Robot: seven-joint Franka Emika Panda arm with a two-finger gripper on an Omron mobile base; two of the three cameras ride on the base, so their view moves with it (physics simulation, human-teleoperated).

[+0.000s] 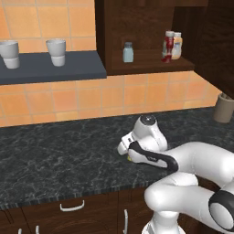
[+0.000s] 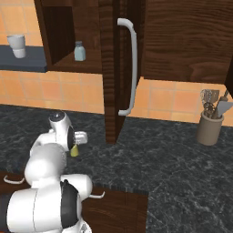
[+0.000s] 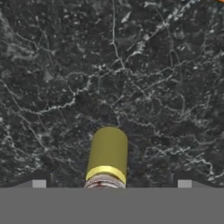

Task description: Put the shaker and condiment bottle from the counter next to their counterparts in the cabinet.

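Here, yellow shaker point(image 3: 107, 153) stood on the black counter point(image 1: 55, 151) toward its front edge, flanked by the wide-spread gripper point(image 3: 111, 183), red condiment bottle point(image 1: 167, 46) shelved in the cabinet point(image 1: 151, 66) beside orange-tan bottle point(image 1: 177, 45), pale blue-grey shaker point(image 1: 128, 52) apart.

counter point(image 3: 52, 65) bare around shaker point(image 3: 107, 153) | cabinet point(image 2: 113, 68) door open, overhangs counter

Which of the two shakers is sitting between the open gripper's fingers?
The yellow shaker on the counter, between the open gripper's fingers. The pale blue-grey shaker stands up on the cabinet shelf, far from the hand.
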